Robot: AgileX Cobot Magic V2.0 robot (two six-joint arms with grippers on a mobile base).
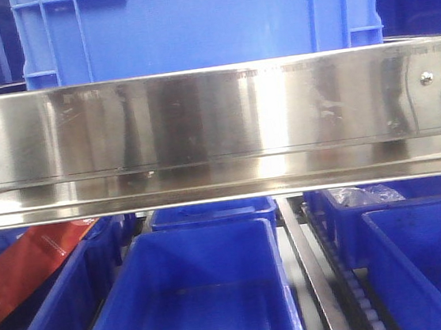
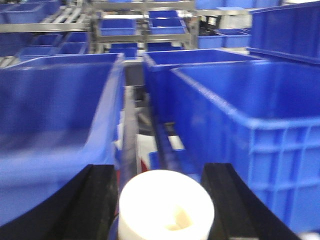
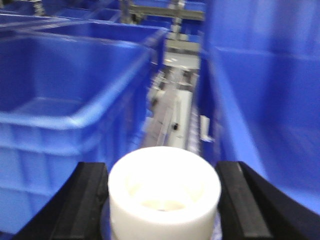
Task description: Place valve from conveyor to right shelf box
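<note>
Hanging among blue bins, a white, thick-walled, hollow-centred cylindrical valve clenched by the left gripper, a second valve, equally white and round, clasped by the right gripper

My left jaws are two thick, matte black slabs with flat tips, their outer edges sweeping away in a curve toward the base. My right jaws match them: plain black, smooth-faced, the same flared outline.
</note>
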